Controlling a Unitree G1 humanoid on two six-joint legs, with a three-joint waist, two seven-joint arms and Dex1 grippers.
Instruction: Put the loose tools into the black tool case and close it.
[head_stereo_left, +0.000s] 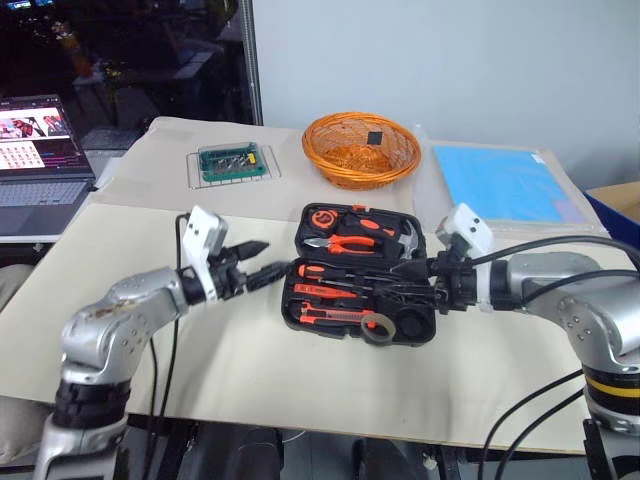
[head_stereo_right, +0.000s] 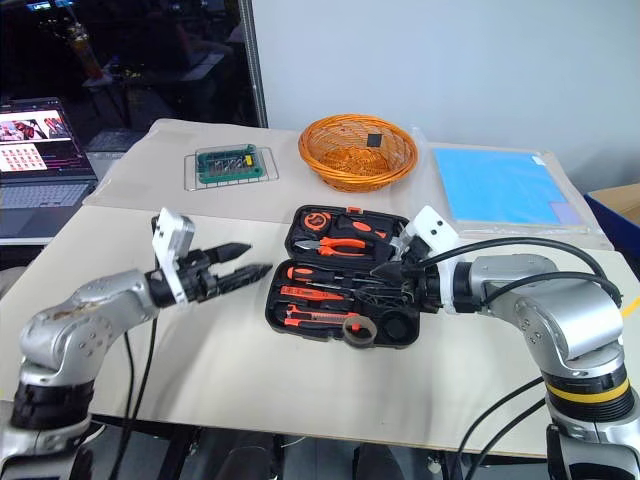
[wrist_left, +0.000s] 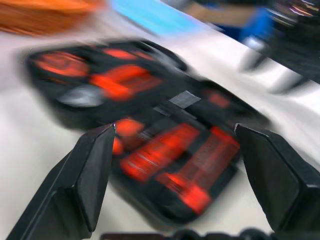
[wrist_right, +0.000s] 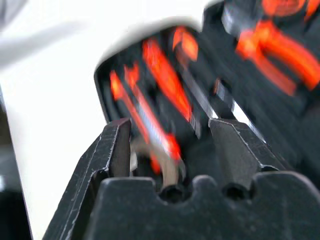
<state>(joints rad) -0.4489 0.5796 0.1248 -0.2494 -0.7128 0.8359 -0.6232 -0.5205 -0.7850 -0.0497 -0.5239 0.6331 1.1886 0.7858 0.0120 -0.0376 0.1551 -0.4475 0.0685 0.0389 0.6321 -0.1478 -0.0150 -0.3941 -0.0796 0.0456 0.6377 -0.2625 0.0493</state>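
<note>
From my seat, going left to right: my left tool (head_stereo_left: 256, 262) hovers at centre-left of the frame with its fingers spread and nothing between them, just beside the left edge of the black moulded-plastic clamshell tool case (head_stereo_left: 362, 288). That case lies open on the beige worktop (head_stereo_left: 150, 330) at mid-frame. The orange-and-black-handled screwdrivers (head_stereo_left: 322, 272) and the orange-and-black utility knife (head_stereo_left: 330, 316) sit in its near half, and the small tan tape roll (head_stereo_left: 376, 329) leans at the front rim, not yet properly seated. My right tool (head_stereo_right: 385, 273) is over the case's right side, fingers apart and empty. I judge the loading about done; seating the tape roll and then shutting the lid is what remains.
</note>
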